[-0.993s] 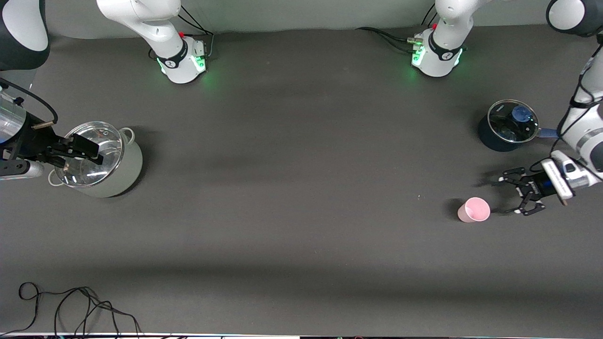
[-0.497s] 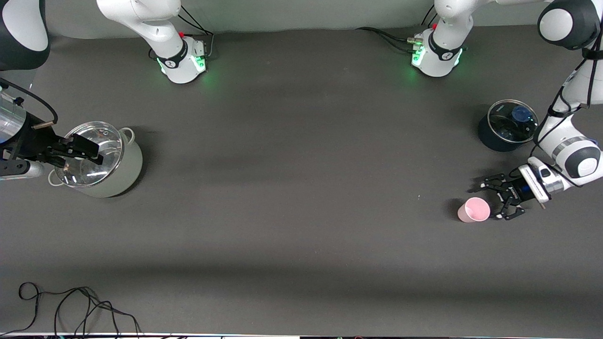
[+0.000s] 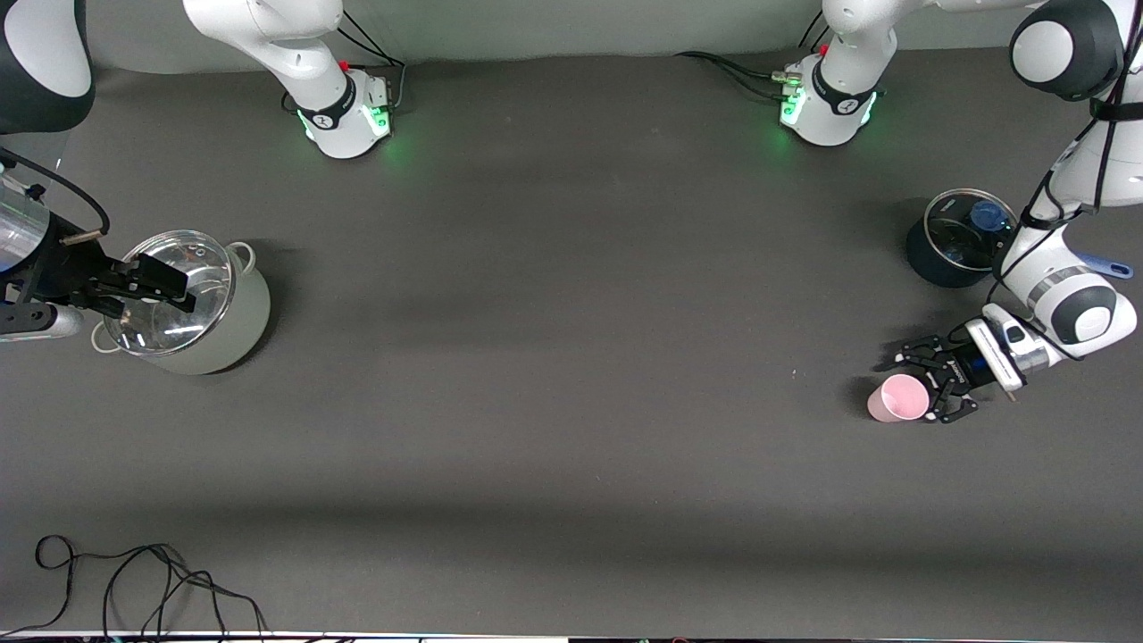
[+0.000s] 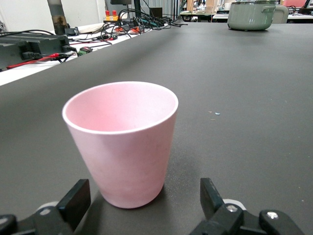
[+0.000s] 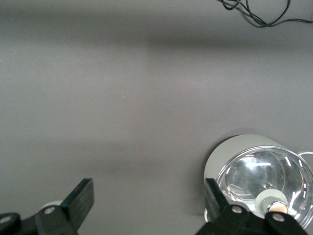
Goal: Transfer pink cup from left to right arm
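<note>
The left gripper [image 3: 929,386] sat spread beside the upright pink cup [image 3: 897,397], seemingly not touching; the right gripper [image 3: 147,286] waited spread over the lidded pot [image 3: 192,308].

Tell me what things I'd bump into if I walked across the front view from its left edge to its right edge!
right gripper over the grey-green pot with its glass lid → pink cup → open left gripper beside the cup → dark pot with a glass lid.
</note>
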Robot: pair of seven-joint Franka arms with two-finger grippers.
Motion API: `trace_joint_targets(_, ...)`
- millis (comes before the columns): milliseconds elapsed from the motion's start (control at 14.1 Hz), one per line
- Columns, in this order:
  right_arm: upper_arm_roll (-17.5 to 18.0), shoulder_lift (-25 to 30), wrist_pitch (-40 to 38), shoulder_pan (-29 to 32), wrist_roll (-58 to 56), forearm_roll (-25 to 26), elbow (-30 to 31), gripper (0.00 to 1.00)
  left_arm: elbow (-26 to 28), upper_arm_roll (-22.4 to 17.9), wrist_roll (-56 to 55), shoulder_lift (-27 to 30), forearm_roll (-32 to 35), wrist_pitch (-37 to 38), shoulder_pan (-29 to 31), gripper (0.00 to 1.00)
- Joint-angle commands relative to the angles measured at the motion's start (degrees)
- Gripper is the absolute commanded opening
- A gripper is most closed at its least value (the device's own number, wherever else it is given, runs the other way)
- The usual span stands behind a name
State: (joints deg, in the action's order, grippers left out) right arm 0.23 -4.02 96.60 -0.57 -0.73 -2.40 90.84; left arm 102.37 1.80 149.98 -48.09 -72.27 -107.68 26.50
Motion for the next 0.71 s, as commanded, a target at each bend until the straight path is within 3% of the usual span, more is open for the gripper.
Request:
trace_joint_targets(0,-0.31,0.33,0.17,-0.14,-0.59,-0.76,0.31,1.00,0.99,-0.30,1.63,-0.07,-2.96,-1.12,-1.18,1.00)
trace_joint_targets(639,-0.31,0.33,0.08,-0.05,-0.59,-0.76,0.31,1.00,1.07,-0.30,1.46,-0.69,-5.25,-1.12,-2.77,0.98)
